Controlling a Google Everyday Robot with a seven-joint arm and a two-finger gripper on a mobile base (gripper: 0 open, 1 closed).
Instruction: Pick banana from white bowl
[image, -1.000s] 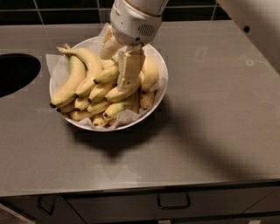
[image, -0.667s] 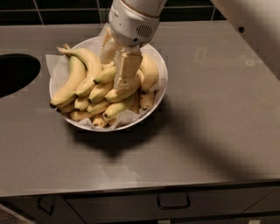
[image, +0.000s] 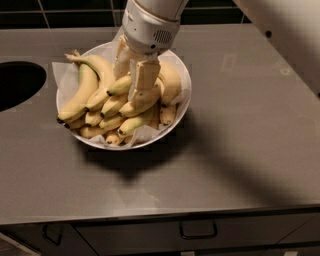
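Note:
The white bowl (image: 183, 107), lined with crinkled white paper (image: 61, 76), stands on the grey counter and is piled with several yellow bananas. A short, gently curved banana (image: 118, 87) with a small dark tip lies on top near the middle. My gripper (image: 134, 86) reaches down from the white wrist housing (image: 149, 26) into the pile, right at this short banana and touching the bananas around it. A longer bunch with yellow-brown stems (image: 89, 75) lies on the bowl's left side.
A dark round opening (image: 15, 82) is cut into the grey counter (image: 240, 125) at the left. My arm's white link (image: 292, 35) crosses the upper right. Dark tiles run along the back. Drawers with handles (image: 198, 232) are below the front edge.
My gripper and wrist have shifted slightly left and a little lower into the banana pile. The bananas and bowl have not visibly moved.

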